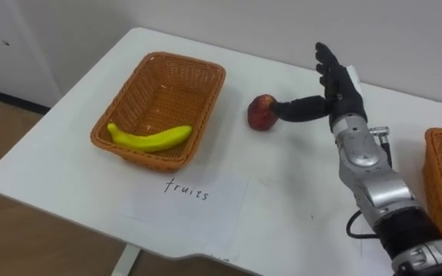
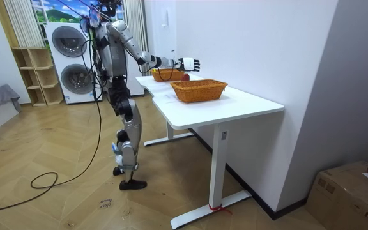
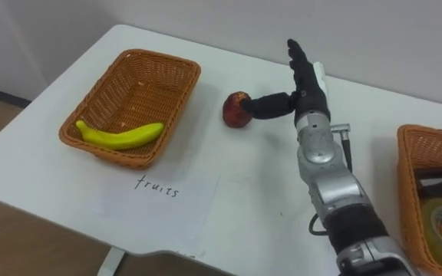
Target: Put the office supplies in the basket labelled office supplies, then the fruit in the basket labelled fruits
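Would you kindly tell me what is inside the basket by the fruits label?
One banana lies inside the basket, along its near wall; the wicker floor beneath it is covered. The apple sits outside, on the table.

Soft, even indoor light fills the room. The white table is bright without glare. The fruit basket and the apple throw only faint, diffuse shadows. The wooden floor is evenly lit.

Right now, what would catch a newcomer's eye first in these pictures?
The right hand reaches over the white table, fingers straight, thumb at a red apple. Left of that, a yellow banana lies in the wicker basket, with a paper label in front of it.
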Available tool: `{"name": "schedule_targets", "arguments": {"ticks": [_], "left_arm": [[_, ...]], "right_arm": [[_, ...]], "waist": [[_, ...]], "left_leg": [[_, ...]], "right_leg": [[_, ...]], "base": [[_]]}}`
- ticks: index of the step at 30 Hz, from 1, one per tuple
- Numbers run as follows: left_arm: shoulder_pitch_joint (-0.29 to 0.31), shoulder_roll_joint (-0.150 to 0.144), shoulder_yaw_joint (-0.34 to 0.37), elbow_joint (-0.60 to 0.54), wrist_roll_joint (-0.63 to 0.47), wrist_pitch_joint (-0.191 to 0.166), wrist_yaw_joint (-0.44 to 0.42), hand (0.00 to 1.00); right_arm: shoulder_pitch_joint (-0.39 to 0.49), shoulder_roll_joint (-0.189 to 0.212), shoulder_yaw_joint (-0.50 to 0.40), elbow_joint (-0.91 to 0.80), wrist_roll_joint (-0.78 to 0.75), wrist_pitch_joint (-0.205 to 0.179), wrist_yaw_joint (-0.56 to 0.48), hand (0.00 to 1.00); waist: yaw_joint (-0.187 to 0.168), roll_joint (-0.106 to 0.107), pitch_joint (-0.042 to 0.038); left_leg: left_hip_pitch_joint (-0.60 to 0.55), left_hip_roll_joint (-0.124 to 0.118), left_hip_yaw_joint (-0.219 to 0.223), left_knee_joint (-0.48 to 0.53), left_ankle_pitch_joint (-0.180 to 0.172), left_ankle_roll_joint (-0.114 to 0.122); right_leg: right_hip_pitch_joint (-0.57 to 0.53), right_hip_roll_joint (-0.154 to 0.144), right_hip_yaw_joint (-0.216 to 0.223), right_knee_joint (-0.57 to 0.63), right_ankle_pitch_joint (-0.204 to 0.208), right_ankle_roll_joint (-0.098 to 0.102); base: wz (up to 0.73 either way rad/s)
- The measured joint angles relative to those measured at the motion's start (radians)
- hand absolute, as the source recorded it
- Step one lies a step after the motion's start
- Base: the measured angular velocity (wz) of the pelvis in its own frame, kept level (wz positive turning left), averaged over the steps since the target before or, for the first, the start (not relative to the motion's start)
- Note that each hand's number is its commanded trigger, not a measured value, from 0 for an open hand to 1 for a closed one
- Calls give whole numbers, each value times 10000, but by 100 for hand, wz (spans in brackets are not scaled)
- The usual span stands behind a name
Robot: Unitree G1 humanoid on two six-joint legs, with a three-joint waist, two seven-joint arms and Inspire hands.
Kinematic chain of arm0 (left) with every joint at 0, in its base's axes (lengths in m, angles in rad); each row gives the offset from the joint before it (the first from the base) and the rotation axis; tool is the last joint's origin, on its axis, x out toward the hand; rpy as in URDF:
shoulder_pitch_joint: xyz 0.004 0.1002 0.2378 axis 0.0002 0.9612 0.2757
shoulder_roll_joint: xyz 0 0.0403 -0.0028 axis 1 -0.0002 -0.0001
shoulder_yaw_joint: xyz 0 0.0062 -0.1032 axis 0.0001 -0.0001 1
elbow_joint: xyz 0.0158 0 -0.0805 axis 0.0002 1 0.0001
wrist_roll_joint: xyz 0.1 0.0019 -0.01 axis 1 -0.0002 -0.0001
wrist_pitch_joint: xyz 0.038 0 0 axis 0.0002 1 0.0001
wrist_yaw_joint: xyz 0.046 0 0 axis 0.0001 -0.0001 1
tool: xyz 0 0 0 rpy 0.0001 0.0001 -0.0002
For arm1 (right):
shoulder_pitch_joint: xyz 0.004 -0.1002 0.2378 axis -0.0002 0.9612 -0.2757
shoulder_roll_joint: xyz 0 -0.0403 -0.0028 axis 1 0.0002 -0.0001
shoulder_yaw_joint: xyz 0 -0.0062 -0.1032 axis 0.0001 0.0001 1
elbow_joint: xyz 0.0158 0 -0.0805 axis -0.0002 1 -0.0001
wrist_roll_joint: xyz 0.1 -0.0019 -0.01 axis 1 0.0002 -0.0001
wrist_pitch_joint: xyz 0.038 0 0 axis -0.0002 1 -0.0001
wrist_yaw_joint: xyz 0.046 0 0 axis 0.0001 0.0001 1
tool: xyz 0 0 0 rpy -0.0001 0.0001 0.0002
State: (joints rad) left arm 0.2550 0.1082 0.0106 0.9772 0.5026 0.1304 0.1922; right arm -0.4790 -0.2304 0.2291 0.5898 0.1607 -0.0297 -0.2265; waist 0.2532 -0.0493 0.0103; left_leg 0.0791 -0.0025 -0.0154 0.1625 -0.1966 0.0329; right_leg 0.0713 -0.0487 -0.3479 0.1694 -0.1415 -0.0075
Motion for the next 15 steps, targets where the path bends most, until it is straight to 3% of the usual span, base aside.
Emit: {"name": "schedule_targets", "arguments": {"ticks": [15], "left_arm": [[115, 31, -179, -61, -29, 13, -71, 0]], "right_arm": [[204, 5, 277, 756, -93, 3, 431, 0]], "waist": [[11, -100, -23]], "left_leg": [[26, -39, -67, 64, 9, 12]], "right_leg": [[100, -45, -109, -4, -4, 7]], "base": [[1]]}}
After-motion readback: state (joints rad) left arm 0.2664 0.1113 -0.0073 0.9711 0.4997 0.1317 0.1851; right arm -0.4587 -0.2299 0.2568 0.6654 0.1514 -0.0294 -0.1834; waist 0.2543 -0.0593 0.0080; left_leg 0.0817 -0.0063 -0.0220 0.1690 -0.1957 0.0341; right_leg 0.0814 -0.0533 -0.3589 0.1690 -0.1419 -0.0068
